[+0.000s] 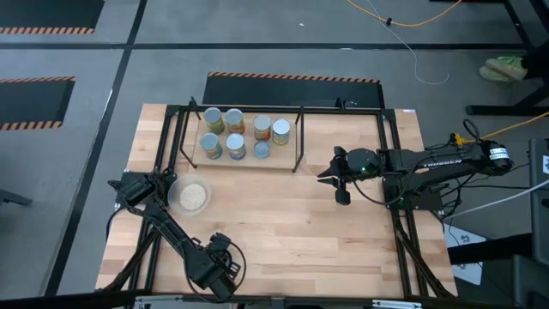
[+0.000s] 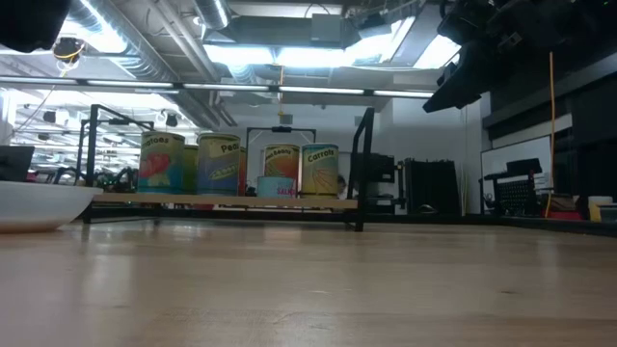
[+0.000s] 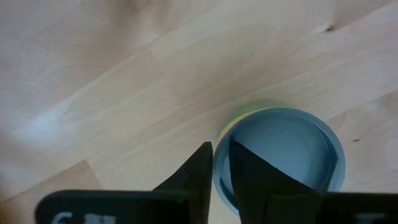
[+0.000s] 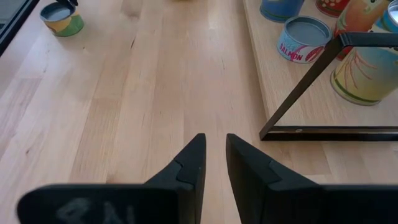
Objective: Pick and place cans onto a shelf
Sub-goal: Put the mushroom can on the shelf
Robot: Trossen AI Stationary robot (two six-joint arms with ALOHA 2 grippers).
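**Status: seven cans on shelf, one can at left pincer**

The surface (image 1: 283, 223) is a light wooden tabletop bordered by a black frame; it carries every item listed below.

The shelf (image 1: 249, 159) is a pale board in a thin black frame with upright posts; it sits at the far centre of the surface; the right wrist view shows its near corner post and base rail (image 4: 311, 87).

The right arm reaches in from the right edge; the right pincer (image 1: 342, 187) is just right of the shelf, above bare wood; its fingers (image 4: 193, 163) are near-shut with a thin gap and hold nothing.

The left arm folds along the near left side; the left pincer (image 1: 221, 266) is at the near edge of the surface; its fingers (image 3: 200, 171) are almost together with only a thin slit between them, astride the rim of a can (image 3: 292, 152) with a grey-blue top and green-yellow side; no grip on that can is visible.

A shallow pale dish (image 1: 190, 196) lies near the shelf's near left corner.

The cans (image 1: 246, 135) on the shelf number seven, in two rows; the smallest, labelled salmon (image 4: 303, 38), stands in the near row, toward the shelf's right end.
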